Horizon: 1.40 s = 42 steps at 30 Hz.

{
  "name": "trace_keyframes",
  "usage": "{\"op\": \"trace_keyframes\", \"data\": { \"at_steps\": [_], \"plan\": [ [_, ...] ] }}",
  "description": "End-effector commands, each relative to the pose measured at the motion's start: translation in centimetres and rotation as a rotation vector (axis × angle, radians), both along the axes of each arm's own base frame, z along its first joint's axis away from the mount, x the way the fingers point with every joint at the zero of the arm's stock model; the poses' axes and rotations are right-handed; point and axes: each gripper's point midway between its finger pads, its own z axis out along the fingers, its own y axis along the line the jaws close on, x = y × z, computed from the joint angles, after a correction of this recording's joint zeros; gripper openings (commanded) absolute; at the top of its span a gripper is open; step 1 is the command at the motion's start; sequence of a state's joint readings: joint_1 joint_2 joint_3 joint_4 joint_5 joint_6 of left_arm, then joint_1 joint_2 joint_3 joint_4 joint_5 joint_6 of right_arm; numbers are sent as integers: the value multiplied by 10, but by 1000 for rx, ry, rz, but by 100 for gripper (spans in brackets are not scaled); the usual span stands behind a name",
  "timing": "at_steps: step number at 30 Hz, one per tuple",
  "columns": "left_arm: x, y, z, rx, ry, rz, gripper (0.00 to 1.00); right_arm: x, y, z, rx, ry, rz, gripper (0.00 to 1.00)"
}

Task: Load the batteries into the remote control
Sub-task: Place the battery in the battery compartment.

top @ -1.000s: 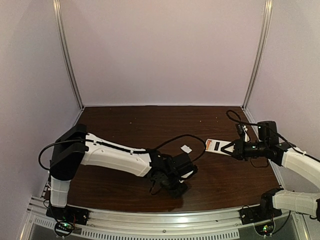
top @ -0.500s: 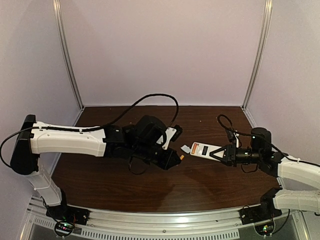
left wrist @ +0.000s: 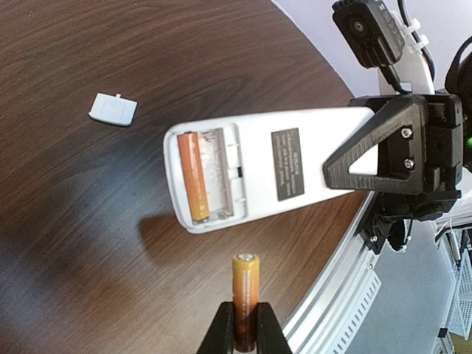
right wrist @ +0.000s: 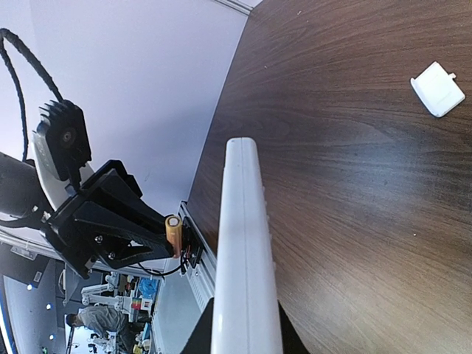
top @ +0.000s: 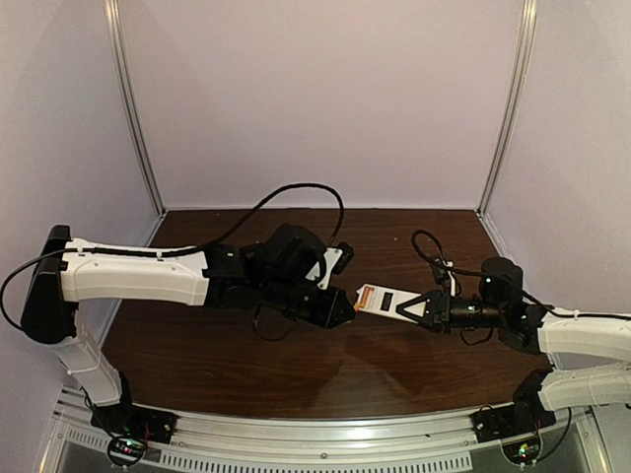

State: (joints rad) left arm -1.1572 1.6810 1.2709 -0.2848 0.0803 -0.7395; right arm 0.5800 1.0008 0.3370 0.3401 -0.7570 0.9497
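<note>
My left gripper (left wrist: 245,333) is shut on an orange battery (left wrist: 245,295) that sticks out upright from the fingers. The remote control (left wrist: 273,166) is just beyond it, held off the table with its white back facing my left wrist camera. Its battery slot is open, and a second orange battery (left wrist: 193,177) lies in the left bay. My right gripper (right wrist: 243,343) is shut on the remote (right wrist: 243,251), seen edge-on there. In the top view the left gripper (top: 345,307) and the remote (top: 385,300) meet at mid-table, with the right gripper (top: 412,307) to the right.
The loose white cover piece (left wrist: 113,109) lies flat on the dark wooden table (top: 246,365), to the far side of the remote; it also shows in the right wrist view (right wrist: 438,88). The metal rail (top: 325,434) runs along the near edge.
My left arm rose with the battery. My right gripper carried the remote leftward to meet it.
</note>
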Motion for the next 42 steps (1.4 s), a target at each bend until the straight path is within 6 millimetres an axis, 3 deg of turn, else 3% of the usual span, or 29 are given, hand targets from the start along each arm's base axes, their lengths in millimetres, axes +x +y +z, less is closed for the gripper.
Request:
{"op": "trace_keyframes", "data": {
  "at_steps": [1, 21, 42],
  "plan": [
    [9, -9, 11, -38, -9, 36, 0, 3, 6, 9, 33, -39, -19, 0],
    [25, 0, -10, 24, 14, 110, 0, -15, 22, 8, 67, -29, 29, 0],
    [36, -5, -19, 80, 3, 144, 0, -18, 30, 5, 83, -11, 51, 0]
  ]
}}
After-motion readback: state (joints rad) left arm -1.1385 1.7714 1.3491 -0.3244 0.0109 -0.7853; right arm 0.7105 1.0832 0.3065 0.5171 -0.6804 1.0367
